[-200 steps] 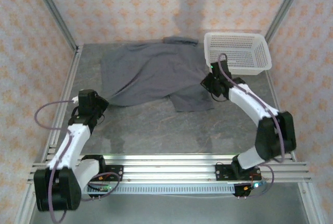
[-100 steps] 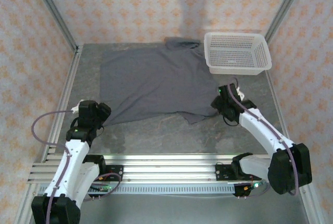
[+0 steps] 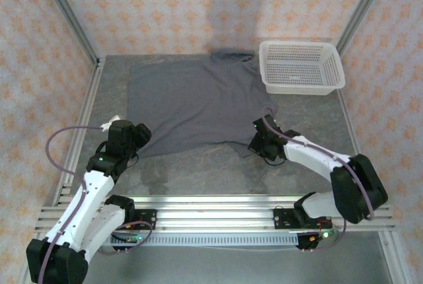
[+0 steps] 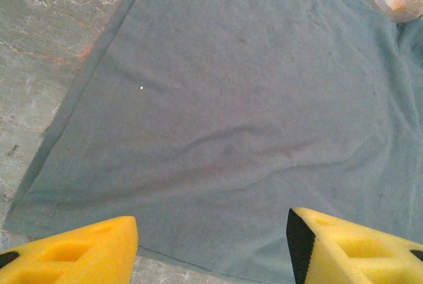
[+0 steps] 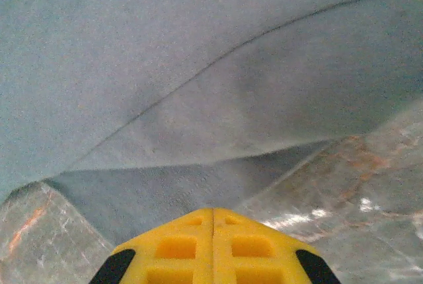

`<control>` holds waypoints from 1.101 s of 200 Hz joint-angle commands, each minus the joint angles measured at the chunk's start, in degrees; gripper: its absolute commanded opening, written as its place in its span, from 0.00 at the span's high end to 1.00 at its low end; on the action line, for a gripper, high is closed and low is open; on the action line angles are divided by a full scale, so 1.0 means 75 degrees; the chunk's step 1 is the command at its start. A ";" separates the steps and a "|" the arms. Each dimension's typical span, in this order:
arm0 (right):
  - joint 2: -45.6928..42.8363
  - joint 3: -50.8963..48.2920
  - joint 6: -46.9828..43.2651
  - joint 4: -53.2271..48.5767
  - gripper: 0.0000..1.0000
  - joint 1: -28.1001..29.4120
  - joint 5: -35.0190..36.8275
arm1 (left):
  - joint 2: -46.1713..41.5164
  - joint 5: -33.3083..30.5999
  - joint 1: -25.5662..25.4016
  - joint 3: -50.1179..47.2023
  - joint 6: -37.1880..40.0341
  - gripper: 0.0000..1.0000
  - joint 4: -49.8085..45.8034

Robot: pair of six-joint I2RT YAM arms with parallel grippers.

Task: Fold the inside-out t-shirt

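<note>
Top view: the plain dark slate-grey short-sleeved t-shirt of soft wrinkled fabric [image 3: 198,102] is lying spread flat across the middle of the grey marbled table [image 3: 198,172]; the white rectangular plastic mesh basket [image 3: 301,66] is sitting at its 2 o'clock, just beside one sleeve; the left gripper [image 3: 137,135] is hovering at the t-shirt's 7 o'clock corner, the right gripper [image 3: 258,144] at its 5 o'clock corner.

Left wrist view: the left yellow foam fingers [image 4: 73,251] are standing spread with nothing pinched; the t-shirt's hem is running just ahead of the tips, cloth stretching to 12 o'clock, bare table showing at 10 o'clock.

Right wrist view: the right yellow foam fingers [image 5: 178,248] are pressing together, gripping the t-shirt's cloth; the t-shirt's lifted edge is arching just ahead at 12 o'clock; table is showing at 3 o'clock.
</note>
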 commanded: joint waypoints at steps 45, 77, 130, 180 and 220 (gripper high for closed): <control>0.1280 0.0195 -0.0275 0.0031 1.00 0.0290 0.0207 | 0.0593 0.0511 -0.0071 0.0449 0.0855 0.39 0.0145; 0.0851 -0.0293 0.0624 -0.0999 1.00 0.0852 -0.0090 | 0.0699 0.0432 -0.0107 0.0516 0.0789 0.39 0.0166; -0.0055 -0.0929 0.2104 -0.2234 1.00 0.2320 -0.0255 | 0.1098 0.0209 -0.0119 0.0607 0.0563 0.40 0.0126; -0.2037 -0.0140 0.1923 -0.3873 0.99 0.2414 0.0748 | 0.1170 -0.0045 -0.0142 0.0651 0.0746 0.41 0.0079; -0.2696 -0.0277 0.1420 -0.3707 0.97 0.0872 0.2420 | 0.1556 -0.0416 -0.0154 0.0473 0.0526 0.44 0.0063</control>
